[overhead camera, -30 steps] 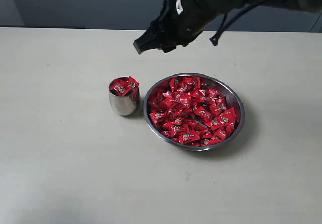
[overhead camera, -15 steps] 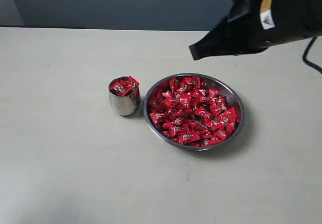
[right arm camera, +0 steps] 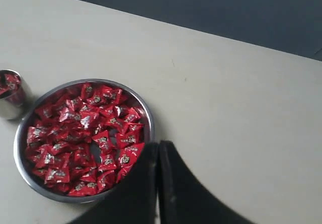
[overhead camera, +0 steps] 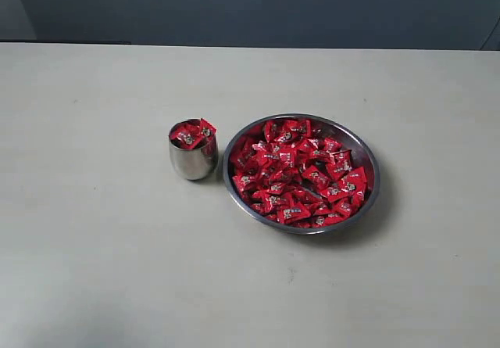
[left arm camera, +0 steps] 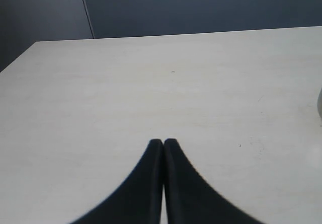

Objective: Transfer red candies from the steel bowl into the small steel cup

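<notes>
**Many candies in the bowl, a few in the cup**

Dozens of crinkly red candies (overhead camera: 299, 172) fill the shiny, shallow round bowl (overhead camera: 376, 184). A few more top the rounded steel cup (overhead camera: 193, 163) just beside it (touching or not, unclear). Both stand on a pale, matte table (overhead camera: 94, 231) before a dark wall. The left gripper (left arm camera: 163, 142) and right gripper (right arm camera: 158, 146) are closed and empty, the right high above the table.

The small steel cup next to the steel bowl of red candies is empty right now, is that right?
Not quite. The small steel cup is not empty: red candies fill it to its rim, as the exterior view shows. It does stand next to the steel bowl of red candies.
</notes>
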`<state>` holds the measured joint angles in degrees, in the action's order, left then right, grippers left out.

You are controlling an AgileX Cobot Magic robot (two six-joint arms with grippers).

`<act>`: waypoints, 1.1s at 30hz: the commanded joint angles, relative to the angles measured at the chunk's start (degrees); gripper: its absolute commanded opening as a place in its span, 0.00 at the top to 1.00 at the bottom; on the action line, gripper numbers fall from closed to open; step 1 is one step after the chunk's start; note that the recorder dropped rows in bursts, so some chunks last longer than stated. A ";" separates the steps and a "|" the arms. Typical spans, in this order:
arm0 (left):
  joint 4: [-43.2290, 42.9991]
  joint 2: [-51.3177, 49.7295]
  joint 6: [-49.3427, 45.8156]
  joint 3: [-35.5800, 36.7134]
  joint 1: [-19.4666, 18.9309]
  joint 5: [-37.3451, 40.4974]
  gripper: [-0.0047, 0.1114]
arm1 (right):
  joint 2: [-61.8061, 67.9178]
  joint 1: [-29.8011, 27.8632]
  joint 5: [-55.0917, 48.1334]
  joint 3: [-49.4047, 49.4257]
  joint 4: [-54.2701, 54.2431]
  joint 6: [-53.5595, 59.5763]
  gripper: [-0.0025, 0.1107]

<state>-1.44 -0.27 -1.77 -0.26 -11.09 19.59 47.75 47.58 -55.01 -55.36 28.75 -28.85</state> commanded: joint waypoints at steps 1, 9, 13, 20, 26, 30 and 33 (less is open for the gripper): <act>-0.11 0.27 0.08 0.26 0.38 -0.45 0.96 | -1.61 -0.27 -1.80 0.33 2.74 0.49 0.98; -0.11 0.27 0.08 0.26 0.38 -0.45 0.96 | -5.01 -20.53 3.71 0.65 -10.61 14.51 0.98; -0.11 0.27 0.08 0.26 0.38 -0.45 0.96 | -9.28 -34.77 8.92 3.78 -27.30 33.67 0.98; -0.11 0.27 0.08 0.26 0.38 -0.45 0.96 | -21.76 -45.01 16.32 12.49 -32.52 39.61 0.98; -0.11 0.27 0.08 0.26 0.38 -0.45 0.96 | -31.28 -45.27 18.53 20.79 -32.37 39.61 0.98; -0.11 0.27 0.08 0.26 0.38 -0.45 0.96 | -33.37 -45.27 20.04 25.23 -32.37 39.37 0.98; -0.11 0.27 0.08 0.26 0.38 -0.45 0.96 | -33.37 -45.27 21.76 27.92 -32.37 39.24 0.98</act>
<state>-1.44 -0.27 -1.77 -0.26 -11.09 19.59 14.65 2.61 -35.69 -29.49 -3.57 10.26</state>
